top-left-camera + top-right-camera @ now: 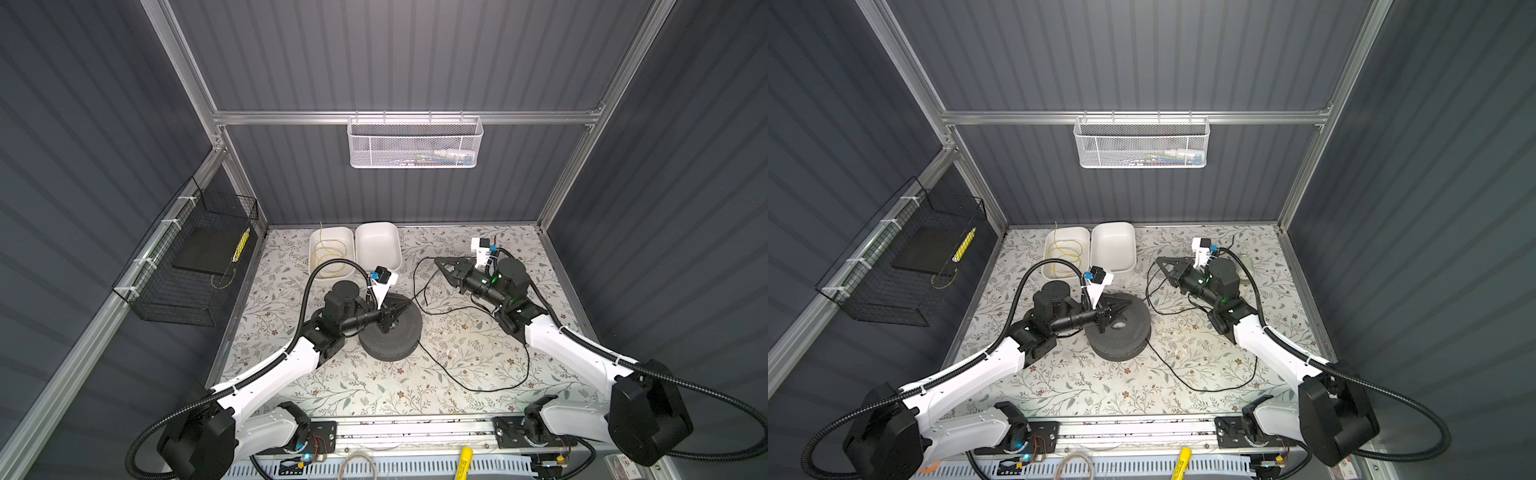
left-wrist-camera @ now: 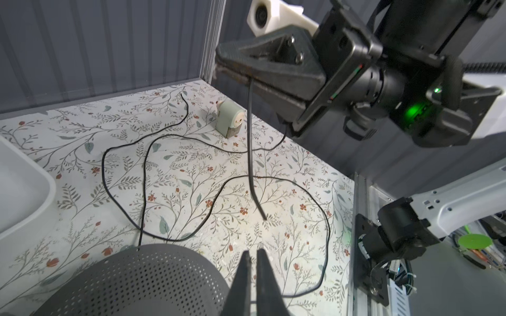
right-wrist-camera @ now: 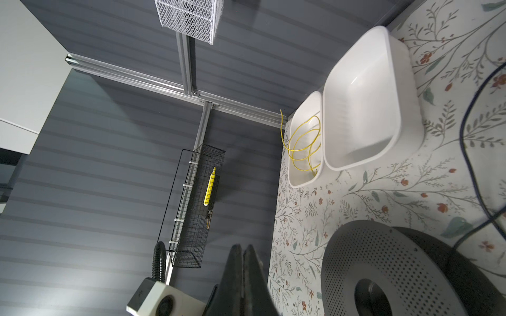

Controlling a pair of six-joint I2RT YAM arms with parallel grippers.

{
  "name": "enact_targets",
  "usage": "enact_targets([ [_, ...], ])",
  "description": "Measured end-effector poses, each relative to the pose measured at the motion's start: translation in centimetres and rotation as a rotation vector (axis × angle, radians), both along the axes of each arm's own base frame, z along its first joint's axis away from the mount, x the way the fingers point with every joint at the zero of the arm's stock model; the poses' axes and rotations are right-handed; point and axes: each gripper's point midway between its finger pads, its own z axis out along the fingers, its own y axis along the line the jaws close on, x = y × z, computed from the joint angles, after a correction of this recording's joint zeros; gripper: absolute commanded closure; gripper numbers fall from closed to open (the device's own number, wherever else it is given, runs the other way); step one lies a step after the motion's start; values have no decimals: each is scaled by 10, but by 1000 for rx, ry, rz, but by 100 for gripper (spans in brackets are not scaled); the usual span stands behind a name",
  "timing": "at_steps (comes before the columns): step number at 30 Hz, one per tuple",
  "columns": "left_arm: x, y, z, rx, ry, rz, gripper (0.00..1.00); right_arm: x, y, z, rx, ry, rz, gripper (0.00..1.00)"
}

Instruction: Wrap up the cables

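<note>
Right hand (image 2: 222, 68) clamped on the thin black cord (image 2: 249, 142), its loops sprawling over the floral tabletop (image 2: 178, 169) beside a perforated grey spool (image 2: 142, 276). Left hand (image 2: 253, 253), fingers together, hangs above it.

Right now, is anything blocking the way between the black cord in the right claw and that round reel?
Nothing visible. The right gripper is shut on the cord, and only table and the cord's own loops lie between there and the reel. The left gripper sits over the reel's top.
</note>
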Motion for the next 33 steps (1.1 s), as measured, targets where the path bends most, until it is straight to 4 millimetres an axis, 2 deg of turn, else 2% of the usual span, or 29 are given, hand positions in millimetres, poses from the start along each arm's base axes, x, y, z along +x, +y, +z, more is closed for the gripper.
enact_targets([
  [1,0,1,-3,10,5,4,71,0,0,1,0,-2,0,100],
  [2,1,3,-6,19,14,16,71,1,1,1,-1,-4,2,100],
  [3,3,6,-9,31,20,41,65,1,1,2,-1,-4,4,100],
  [4,6,10,-12,45,18,71,52,0,1,2,-1,-6,6,100],
  [5,9,17,-14,56,21,120,46,0,1,2,-2,-7,7,100],
  [7,18,36,-20,68,43,230,41,0,1,2,-4,-8,8,100],
  [9,31,65,-30,60,98,354,33,0,1,2,-5,-11,8,100],
  [10,39,82,-36,48,139,417,32,0,2,2,-6,-12,8,100],
  [12,54,119,-57,18,242,550,26,1,2,1,-5,-15,11,100],
  [14,58,144,-80,6,348,640,23,2,3,-1,-7,-13,12,100],
  [15,55,148,-89,0,399,655,22,2,3,-2,-8,-10,13,100],
  [23,37,134,-130,-85,685,553,22,1,3,-9,-10,-4,15,100],
  [30,28,119,-155,-171,821,474,35,0,3,-11,-11,-3,15,100],
  [33,29,115,-157,-213,839,461,46,0,3,-11,-11,-3,15,100],
])
